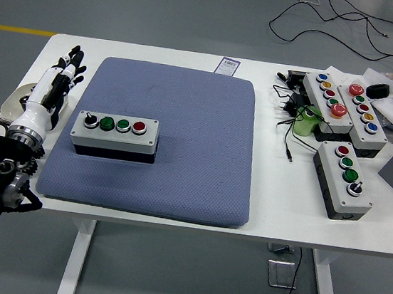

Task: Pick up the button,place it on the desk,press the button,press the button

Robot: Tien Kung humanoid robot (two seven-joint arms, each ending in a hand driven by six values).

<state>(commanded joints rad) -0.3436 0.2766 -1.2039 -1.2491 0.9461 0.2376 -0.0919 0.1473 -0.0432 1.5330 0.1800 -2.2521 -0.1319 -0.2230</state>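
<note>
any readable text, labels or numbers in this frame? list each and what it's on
None can be read.
Small card at the mat's far edge: dark print, too small and blurred to read.
Button box on the mat: no legible marking beside its buttons.
Three button boxes at the right of the table: coloured caps only, no legible lettering.
</note>
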